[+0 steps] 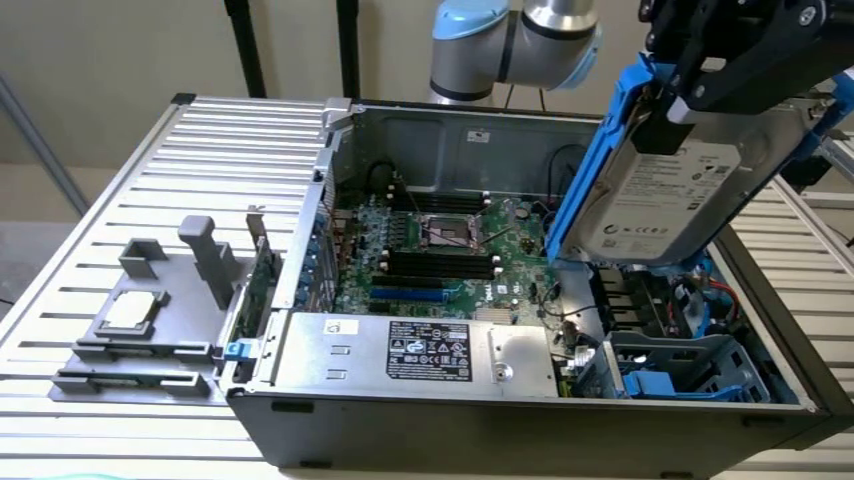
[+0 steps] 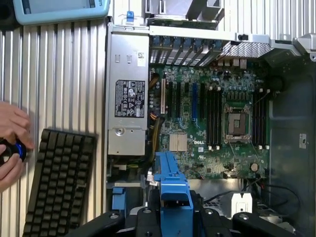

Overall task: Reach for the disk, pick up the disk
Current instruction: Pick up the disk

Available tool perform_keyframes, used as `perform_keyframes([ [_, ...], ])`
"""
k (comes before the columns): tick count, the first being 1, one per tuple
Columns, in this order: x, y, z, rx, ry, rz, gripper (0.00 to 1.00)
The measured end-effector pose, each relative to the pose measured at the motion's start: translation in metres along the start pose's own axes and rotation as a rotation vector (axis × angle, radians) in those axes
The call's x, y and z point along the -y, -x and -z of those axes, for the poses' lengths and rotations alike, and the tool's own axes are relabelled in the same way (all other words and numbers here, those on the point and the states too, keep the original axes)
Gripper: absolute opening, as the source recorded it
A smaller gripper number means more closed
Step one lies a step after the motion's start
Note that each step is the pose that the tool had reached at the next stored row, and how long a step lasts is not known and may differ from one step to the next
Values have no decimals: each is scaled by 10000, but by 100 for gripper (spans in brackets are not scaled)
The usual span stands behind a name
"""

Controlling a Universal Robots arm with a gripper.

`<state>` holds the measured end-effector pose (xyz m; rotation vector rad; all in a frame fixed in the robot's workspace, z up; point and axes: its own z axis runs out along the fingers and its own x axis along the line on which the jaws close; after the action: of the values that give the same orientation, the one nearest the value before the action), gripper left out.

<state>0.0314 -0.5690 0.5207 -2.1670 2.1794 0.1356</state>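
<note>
Fingers (image 1: 694, 100) clamped on disk (image 1: 661, 200) — aloft above open computer case (image 1: 534, 410).

An open computer case (image 1: 534, 400) lies on a slatted table (image 1: 107, 200), toward the exterior view's right. Inside, the motherboard (image 1: 441, 250) sits at the middle, with the power supply (image 1: 414, 350) along the near wall. The disk (image 1: 667, 200) hangs tilted above the case's right side, clamped in the gripper (image 1: 701, 85). A fixture (image 1: 147, 320) stands near the table's left edge.
</note>
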Motion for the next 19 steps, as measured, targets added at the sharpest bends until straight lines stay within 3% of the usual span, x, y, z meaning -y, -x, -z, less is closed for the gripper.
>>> perform_keyframes([
  [4,87,-108,18,1,-1,-1,33],
  [10,281,-241,43,26,0,-1,33],
  [19,690,-331,59,179,1,2,33],
])
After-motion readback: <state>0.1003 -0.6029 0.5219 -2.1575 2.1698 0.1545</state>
